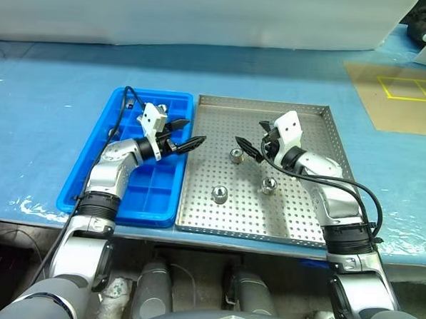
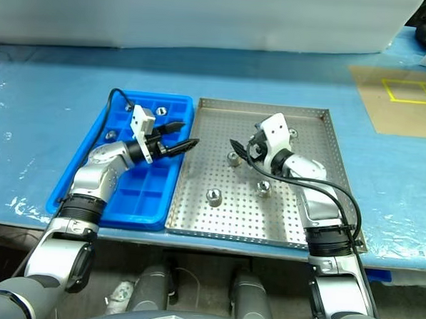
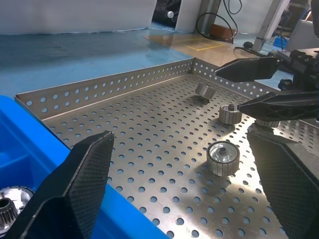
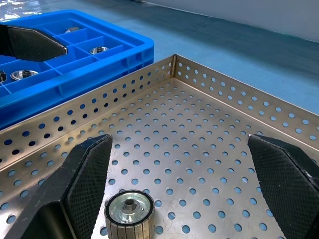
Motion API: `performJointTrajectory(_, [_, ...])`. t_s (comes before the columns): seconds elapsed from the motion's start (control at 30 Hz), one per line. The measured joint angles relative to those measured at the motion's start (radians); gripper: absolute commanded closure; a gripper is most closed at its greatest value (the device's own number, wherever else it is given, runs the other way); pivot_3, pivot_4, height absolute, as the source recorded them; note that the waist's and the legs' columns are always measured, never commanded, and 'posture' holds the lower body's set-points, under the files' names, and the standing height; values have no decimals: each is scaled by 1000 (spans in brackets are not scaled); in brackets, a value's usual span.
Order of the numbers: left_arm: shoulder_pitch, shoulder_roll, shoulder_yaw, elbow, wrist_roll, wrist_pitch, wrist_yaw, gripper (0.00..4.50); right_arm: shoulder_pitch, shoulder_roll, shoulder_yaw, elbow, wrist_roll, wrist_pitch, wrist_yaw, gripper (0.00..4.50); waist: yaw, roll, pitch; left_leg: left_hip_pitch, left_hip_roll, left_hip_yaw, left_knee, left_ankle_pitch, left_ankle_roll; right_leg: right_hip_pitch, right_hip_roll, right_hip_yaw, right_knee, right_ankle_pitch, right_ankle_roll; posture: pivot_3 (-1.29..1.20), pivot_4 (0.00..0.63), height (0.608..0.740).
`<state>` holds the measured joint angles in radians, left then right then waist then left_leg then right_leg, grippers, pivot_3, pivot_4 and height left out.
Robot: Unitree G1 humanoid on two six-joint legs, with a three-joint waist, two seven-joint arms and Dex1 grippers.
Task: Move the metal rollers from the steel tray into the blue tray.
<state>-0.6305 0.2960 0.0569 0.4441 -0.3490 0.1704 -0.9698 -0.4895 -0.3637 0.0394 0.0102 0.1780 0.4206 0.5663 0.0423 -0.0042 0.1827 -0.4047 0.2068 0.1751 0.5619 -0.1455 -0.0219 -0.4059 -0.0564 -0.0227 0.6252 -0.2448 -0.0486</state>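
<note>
The steel tray (image 1: 288,220) lies in the middle of the table with the blue tray (image 1: 161,192) touching its left side. Four metal rollers (image 1: 236,155) (image 1: 268,185) (image 1: 220,195) stand on the perforated floor, and another roller (image 2: 293,133) sits near the far rim. Some rollers (image 4: 98,50) rest in blue tray compartments. My left gripper (image 1: 197,130) hovers open over the seam between the trays, pointing right. My right gripper (image 1: 249,131) hovers open over the steel tray, pointing left, just behind one roller (image 4: 130,215). Neither holds anything.
The trays sit on a table covered in blue sheeting (image 1: 52,94), close to its front edge. A brown board with yellow tape lines (image 1: 402,98) lies at the back right. A white wall (image 1: 206,16) closes off the far side.
</note>
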Motion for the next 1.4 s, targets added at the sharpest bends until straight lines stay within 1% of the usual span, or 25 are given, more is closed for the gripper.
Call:
performJointTrajectory(0.7, [-1,0,-1,0,-1,2,-9,0,0,-1,0,0,0,0,8,33,0,0,0,0,0,0,0,0,0,0,0,0,0,0,0,-192,150,740])
performJointTrajectory(0.83, [-52,-6,0,11,-16,23,-10,0,0,-17,-1,-1,0,0,15,33,2,0,0,0,0,0,0,0,0,0,0,0,0,0,0,-201,150,740])
performJointTrajectory(0.9, [-158,-24,1,74,-16,15,-11,0,-3,-39,-15,-6,10,8,24,33,11,0,0,-1,0,0,1,-1,1,0,-1,0,0,1,1,-215,150,740])
performJointTrajectory(1.03, [-340,-66,-15,180,-1,-50,-60,0,-16,-93,-72,-51,58,47,47,33,6,0,0,1,-1,0,2,-2,4,4,-3,2,-2,1,2,-260,150,740])
performJointTrajectory(1.13, [-401,-87,-51,312,36,-104,-120,0,-18,-154,-103,-106,89,84,81,33,-2,0,0,1,-2,1,2,-3,5,4,-2,2,-2,2,3,-289,150,740])
performJointTrajectory(1.27, [-473,-115,-105,531,116,-179,-188,0,1,-269,-129,-182,133,137,149,33,-5,0,0,1,-1,0,1,-2,9,3,0,1,-2,4,6,-345,150,740])
performJointTrajectory(1.33, [-521,-131,-142,646,185,-241,-189,0,15,-307,-146,-222,147,162,161,33,-5,0,0,1,-1,0,1,-2,10,4,0,1,-2,4,7,-368,150,740])
performJointTrajectory(1.4, [-546,-151,-167,720,243,-286,-164,0,27,-313,-151,-261,160,182,157,33,-6,0,0,1,-2,0,2,-3,10,4,-1,1,-2,4,7,-393,150,740])
